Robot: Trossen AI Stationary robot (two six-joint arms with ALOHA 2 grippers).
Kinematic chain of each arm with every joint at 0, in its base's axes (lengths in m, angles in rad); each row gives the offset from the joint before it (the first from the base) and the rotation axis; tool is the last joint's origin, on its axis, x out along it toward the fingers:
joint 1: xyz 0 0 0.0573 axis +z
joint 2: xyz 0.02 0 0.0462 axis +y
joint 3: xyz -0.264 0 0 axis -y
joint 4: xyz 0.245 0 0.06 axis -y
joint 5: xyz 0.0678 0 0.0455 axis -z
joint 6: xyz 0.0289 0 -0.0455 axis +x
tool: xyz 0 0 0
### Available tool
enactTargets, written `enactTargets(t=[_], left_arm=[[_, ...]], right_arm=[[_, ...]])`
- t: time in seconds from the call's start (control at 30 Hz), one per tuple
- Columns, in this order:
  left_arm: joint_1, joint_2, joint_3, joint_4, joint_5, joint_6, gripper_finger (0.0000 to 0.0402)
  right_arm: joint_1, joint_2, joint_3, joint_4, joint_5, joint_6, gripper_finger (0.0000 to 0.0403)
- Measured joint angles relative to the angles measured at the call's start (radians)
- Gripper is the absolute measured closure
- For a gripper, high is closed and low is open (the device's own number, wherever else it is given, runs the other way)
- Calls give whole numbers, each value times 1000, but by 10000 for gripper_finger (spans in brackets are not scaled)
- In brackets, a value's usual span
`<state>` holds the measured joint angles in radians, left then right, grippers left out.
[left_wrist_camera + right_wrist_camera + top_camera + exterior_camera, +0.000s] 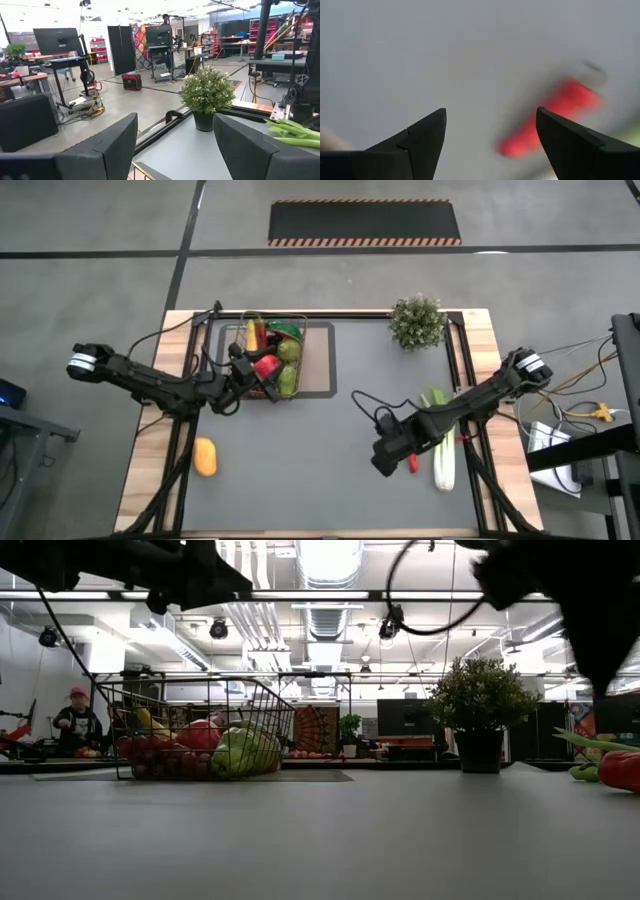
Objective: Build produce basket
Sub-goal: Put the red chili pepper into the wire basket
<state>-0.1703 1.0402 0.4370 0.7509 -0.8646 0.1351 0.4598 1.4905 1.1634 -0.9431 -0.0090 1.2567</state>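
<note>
Near the tabletop's front right, our right gripper (pixel 490 127) hangs spread beside a red chili (pixel 547 117). Farther back, our left gripper (pixel 175 145) gapes empty at the filled basket (pixel 268 358). We read no writing.

the middle of the table (pixel 330 470) lay bare, open for passage between the two arms. the basket (pixel 268 360) stood at the far left, heaped with produce, with the left gripper (pixel 243 378) parted right above it. an orange fruit (pixel 205 457) sat alone near the left front. the right gripper (pixel 385 463) hung spread just beside a red chili (pixel 413 464) and the leek (pixel 441 450). the potted plant (pixel 417 322) blocked the far right corner.
</note>
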Motion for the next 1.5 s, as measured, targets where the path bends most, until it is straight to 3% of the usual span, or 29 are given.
enactTargets(t=[0.1,0.2,0.47,0.77,0.97,1.03,1.17,1.23,1.3,1.5], left_arm=[[-1,2,1,0,0,4,159],[-1,4,0,0,-1,4,159],[-1,4,-4,0,-3,4,159],[-1,4,-4,0,-3,3,159],[-8,4,-5,0,1,0,159],[-15,4,-5,0,49,-29,159],[-15,61,-5,46,321,-135,159],[-15,133,-5,133,406,-167,159],[-16,216,6,210,421,-183,159],[-15,421,84,312,454,-182,159]], right_arm=[[18,42,32,-199,-3,67,113],[33,66,26,-273,-37,107,113],[46,90,-59,-261,-80,152,116],[47,96,-171,-80,-70,157,136],[47,103,-222,-13,-46,156,177],[47,103,-224,-11,-35,146,203],[46,103,-223,-9,-16,96,268],[41,103,-220,-7,-15,50,301],[32,103,-209,-8,-15,-5,326],[13,101,-141,9,58,-201,328]])
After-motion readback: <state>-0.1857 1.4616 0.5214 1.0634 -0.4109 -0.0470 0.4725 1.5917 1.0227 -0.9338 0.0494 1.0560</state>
